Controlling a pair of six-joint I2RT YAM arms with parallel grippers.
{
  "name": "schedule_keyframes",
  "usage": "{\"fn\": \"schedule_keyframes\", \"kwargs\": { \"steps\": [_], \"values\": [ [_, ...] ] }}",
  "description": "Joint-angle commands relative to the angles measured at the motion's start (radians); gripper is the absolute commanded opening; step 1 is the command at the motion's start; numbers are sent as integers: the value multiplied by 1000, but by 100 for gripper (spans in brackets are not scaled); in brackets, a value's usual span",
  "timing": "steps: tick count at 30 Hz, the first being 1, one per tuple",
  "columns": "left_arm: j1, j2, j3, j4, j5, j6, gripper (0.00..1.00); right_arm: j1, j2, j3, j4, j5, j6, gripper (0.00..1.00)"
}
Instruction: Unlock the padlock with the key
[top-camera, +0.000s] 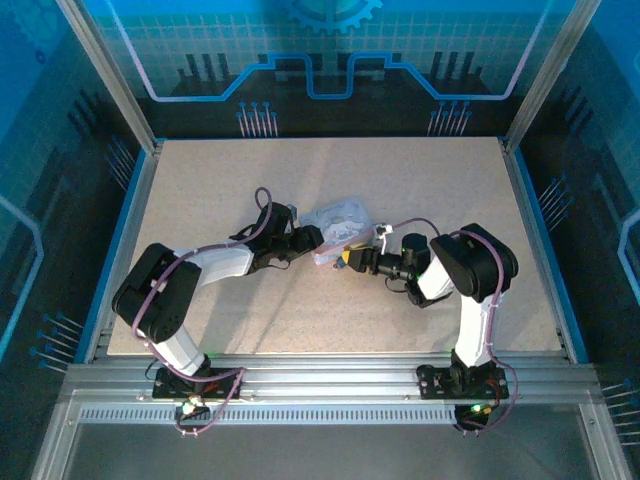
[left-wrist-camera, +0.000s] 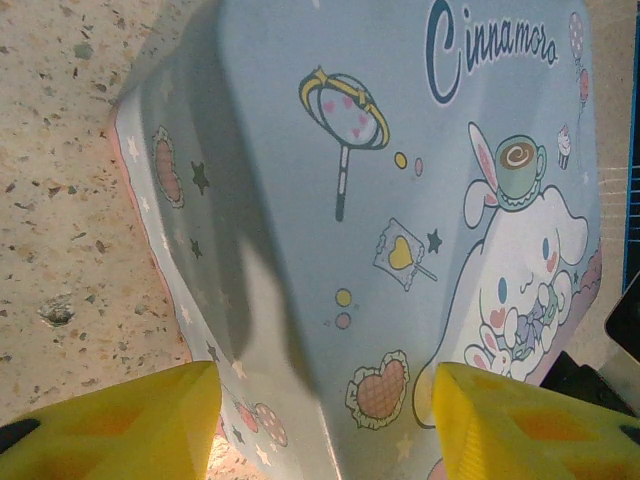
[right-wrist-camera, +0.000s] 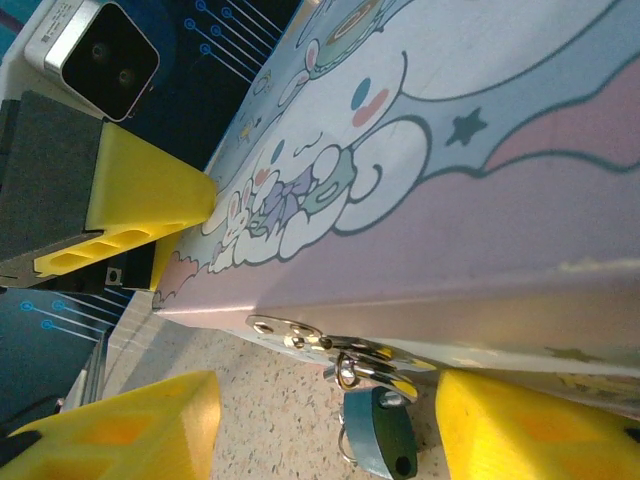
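The tin (left-wrist-camera: 300, 200) is smooth printed metal with a soft satin sheen — its hasp (right-wrist-camera: 285, 328) bright and polished. The padlock (right-wrist-camera: 385, 440) looks dull bluish-grey metal; the desk (left-wrist-camera: 60, 200) — matt, speckled, grainy like chipboard.

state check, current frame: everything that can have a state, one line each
tin: lid closed
hasp: fastened, padlock hanging from it
padlock: shackle looks closed, not gripped
left gripper: shut on tin
right gripper: open, fingers either side of padlock, not touching
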Motion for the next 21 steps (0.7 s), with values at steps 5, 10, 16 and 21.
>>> {"fn": "schedule_keyframes", "kwargs": {
  "steps": [5,10,16,21],
  "values": [
    [-18,13,-30,-57,-7,3,59,24,27,22,21,-26,3,56],
    [-20,11,-34,-57,-11,1,59,27,34,25,25,-36,2,51],
    [-21,12,-30,-56,-12,0,59,27,45,31,26,-36,4,44],
    [-22,12,-32,-57,-13,-1,59,27,53,33,23,-30,6,36]
  ]
}}
